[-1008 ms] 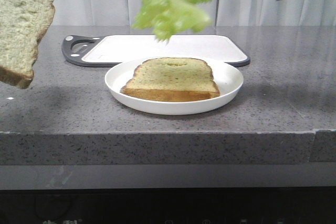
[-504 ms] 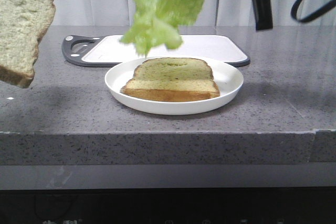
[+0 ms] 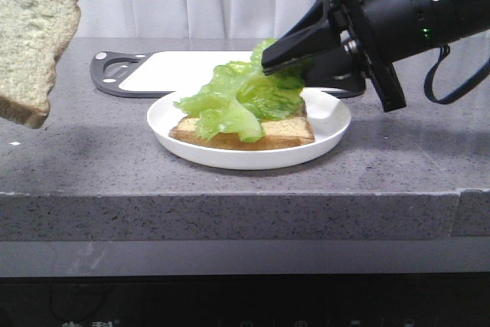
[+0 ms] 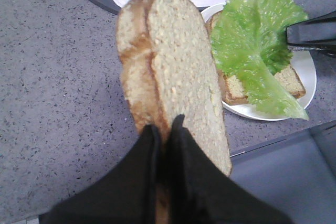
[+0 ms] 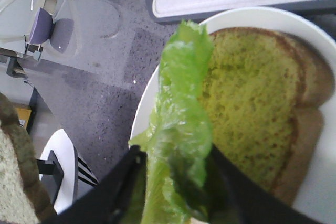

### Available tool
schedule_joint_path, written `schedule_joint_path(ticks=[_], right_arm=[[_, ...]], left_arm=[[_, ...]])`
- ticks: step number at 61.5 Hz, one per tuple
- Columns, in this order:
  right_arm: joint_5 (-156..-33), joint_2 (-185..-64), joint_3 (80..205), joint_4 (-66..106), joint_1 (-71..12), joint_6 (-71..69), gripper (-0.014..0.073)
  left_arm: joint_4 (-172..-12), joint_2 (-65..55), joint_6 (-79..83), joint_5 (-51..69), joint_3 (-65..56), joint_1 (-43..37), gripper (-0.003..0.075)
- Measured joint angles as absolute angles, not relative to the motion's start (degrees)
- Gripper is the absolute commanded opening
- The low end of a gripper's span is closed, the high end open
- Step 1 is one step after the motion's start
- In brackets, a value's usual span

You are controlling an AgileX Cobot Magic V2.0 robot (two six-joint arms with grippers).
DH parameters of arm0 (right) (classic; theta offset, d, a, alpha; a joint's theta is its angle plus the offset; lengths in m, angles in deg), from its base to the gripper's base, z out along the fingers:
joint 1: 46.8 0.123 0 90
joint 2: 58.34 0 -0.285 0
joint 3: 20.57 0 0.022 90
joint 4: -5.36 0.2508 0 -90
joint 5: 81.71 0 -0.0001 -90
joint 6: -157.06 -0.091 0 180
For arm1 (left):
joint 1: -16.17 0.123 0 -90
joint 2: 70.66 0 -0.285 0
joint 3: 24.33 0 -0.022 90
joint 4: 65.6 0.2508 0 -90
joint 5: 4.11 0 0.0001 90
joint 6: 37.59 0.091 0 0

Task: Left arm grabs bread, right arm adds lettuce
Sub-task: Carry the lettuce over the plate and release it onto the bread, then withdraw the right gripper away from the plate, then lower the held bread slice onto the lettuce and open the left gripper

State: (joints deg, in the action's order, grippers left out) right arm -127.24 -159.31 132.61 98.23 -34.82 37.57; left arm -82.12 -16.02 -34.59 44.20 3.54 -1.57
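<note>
The bread, a thick slice with a brown crust, hangs in the air over the left of the table, and my left gripper is shut on its lower edge. The front view shows the same bread at the upper left, but not that gripper. The lettuce is draped over another bread slice on the white plate. My right gripper reaches in from the right just above the plate. In its wrist view, it is opening at the bunched near end of the lettuce.
A white cutting board with a dark grey rim and handle lies behind the plate. The grey speckled counter drops off at its front edge, close below the plate. A white curtain hangs behind.
My right arm has come down and forward with the lettuce, which now lies on the slice on the plate. The plate has slid slightly left. The held bread has not moved.
</note>
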Motion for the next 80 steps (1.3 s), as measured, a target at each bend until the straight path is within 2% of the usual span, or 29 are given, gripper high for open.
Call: schedule_joint_path(ticks=[3,17,33,44,56,69,80], right_arm=[[-127.24,-159.31,132.61,97.92,-34.82,38.21,0.0534],[-123.34,-155.81,133.13,90.37,-34.82,38.28,0.0531],[-118.28,-144.66,134.72,71.54,-34.82,29.35,0.0531],[-120.37,-134.67,134.77,57.42,-34.82,20.08,0.0531],[-125.1,-125.78,134.77,49.29,-34.82,14.34,0.0531],[-127.33,-122.26,134.77,46.51,-34.82,13.21,0.0531],[-127.59,-122.26,134.55,46.27,-34.82,13.1,0.0531]], left_arm=[[-82.22,-16.02,-34.59,44.2,3.54,-1.57,-0.002],[-86.57,-16.02,-32.95,43.63,3.54,-1.47,-0.002],[-106.7,-12.21,-17.78,39.82,3.54,-1.47,-0.002],[-126.91,-3.47,-0.98,38.89,3.54,-1.47,-0.002],[-143.73,7.49,13.19,41.17,2.86,-1.47,-0.002],[-146.93,21.43,15.67,47.5,-3.86,-1.47,-0.002],[-147.42,28.18,15.89,49.2,-5.8,-1.47,-0.002]])
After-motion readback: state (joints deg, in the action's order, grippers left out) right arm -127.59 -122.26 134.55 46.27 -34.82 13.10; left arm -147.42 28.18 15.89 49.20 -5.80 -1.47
